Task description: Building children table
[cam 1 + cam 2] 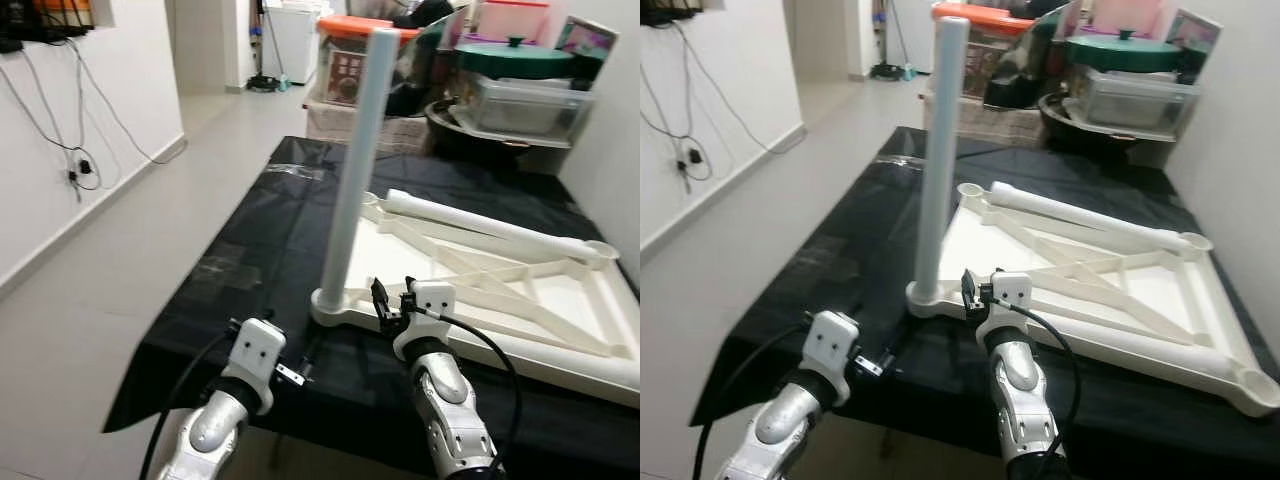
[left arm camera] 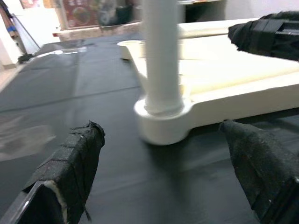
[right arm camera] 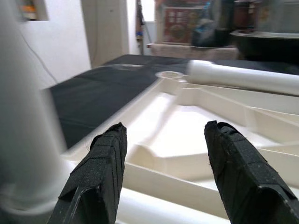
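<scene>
On the left we see our left gripper (image 1: pixel 292 374) low over the black sheet (image 1: pixel 250 250) that covers the bench, its fingers (image 2: pixel 70 170) spread apart with nothing between them, pointing toward the near left corner socket (image 2: pixel 161 123) of the tabletop. Just right of it, the white children's tabletop (image 1: pixel 575 300) lies upside down on the sheet, its ribbed underside facing up. A pale grey-white leg (image 1: pixel 355 150) stands upright in that near left corner socket, rising well above the bench. A second white leg (image 1: pixel 480 228) lies flat along the far edge of the tabletop, reaching toward the far right corner. Our right gripper (image 1: pixel 392 300) sits at the near edge of the tabletop, just beside the upright leg on its right; its fingers (image 3: pixel 100 172) are apart and hold nothing, hovering over the near rim. Beyond the far end of the bench, from left to right, stand an orange-lidded container (image 1: pixel 345 55) and a clear plastic storage box with a green lidded pot (image 1: pixel 515 55) on top.
</scene>
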